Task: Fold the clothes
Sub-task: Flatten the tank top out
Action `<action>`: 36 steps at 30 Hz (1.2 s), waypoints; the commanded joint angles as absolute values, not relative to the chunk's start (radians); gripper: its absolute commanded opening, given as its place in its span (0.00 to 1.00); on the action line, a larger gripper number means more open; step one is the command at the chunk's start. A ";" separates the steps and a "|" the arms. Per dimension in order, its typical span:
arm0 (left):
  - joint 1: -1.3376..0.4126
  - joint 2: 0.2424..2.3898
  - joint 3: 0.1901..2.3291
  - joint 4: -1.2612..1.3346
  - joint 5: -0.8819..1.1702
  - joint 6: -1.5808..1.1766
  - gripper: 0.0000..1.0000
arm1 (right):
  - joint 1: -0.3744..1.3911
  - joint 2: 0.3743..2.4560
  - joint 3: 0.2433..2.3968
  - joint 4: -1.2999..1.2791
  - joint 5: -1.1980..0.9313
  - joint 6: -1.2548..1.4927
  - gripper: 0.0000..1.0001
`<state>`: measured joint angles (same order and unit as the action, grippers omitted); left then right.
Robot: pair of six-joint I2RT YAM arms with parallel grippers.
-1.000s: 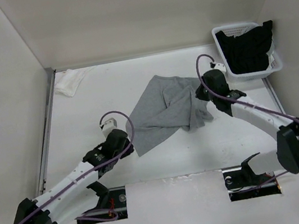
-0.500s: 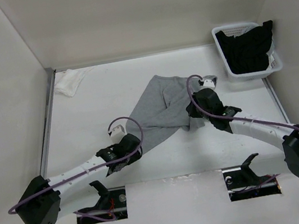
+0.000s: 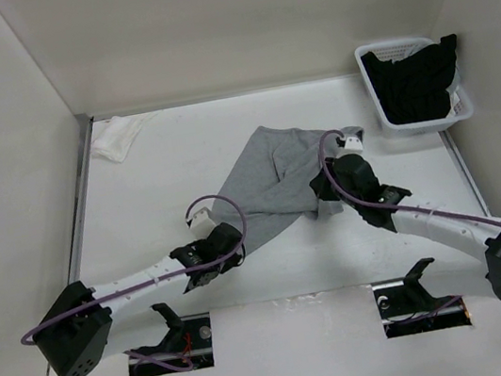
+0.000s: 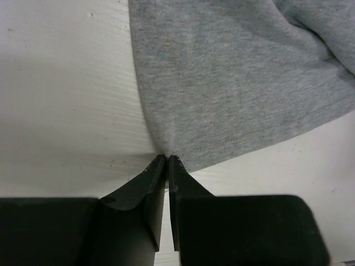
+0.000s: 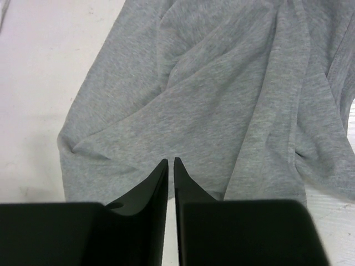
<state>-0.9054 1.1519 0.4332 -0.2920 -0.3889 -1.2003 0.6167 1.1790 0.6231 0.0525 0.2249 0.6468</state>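
The clothes [image 3: 268, 180], a heather-grey tank top, lie crumpled in the middle of the white table. My left gripper [image 3: 232, 250] sits at the garment's near-left hem corner. In the left wrist view the grey knit [image 4: 233, 72] puckers into the left gripper [image 4: 167, 157], which is shut on that corner. My right gripper [image 3: 320, 196] is low over the garment's right side. In the right wrist view the right gripper [image 5: 171, 161] is shut, with nothing in it, above the wrinkled fabric [image 5: 211, 83].
A white basket [image 3: 467, 108] at the back right holds a black garment [image 3: 415, 81]. A small white cloth [image 3: 114, 138] lies at the back left by the side wall. Walls enclose the table on three sides.
The left arm reached right and down to the hem corner and closed on it. The right arm moved down and left over the garment, and its jaws stayed shut.
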 commanded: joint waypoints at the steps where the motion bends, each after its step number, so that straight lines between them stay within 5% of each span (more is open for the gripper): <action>1: -0.898 1.120 0.439 -0.397 -0.405 -1.197 0.04 | 0.611 1.140 0.600 0.109 0.238 0.653 0.15; 6: -0.780 0.979 0.505 -0.422 -0.489 -1.071 0.02 | 0.601 1.097 0.569 0.000 0.261 0.696 0.28; 19: -0.317 0.798 0.414 -0.204 -0.272 -0.844 0.02 | 0.631 0.998 0.448 -0.278 0.348 0.922 0.31; 26: -0.245 0.818 0.344 -0.115 -0.150 -0.807 0.03 | 0.633 1.152 0.515 -0.224 0.305 0.888 0.40; 36: -0.263 0.839 0.331 -0.077 -0.120 -0.793 0.03 | 0.593 1.287 0.544 -0.134 0.350 0.885 0.40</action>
<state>-0.2584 0.8391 0.3298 -0.1413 -0.1429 -0.8131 0.6052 1.2526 0.5037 -0.1856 0.3191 0.8867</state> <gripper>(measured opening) 0.034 0.401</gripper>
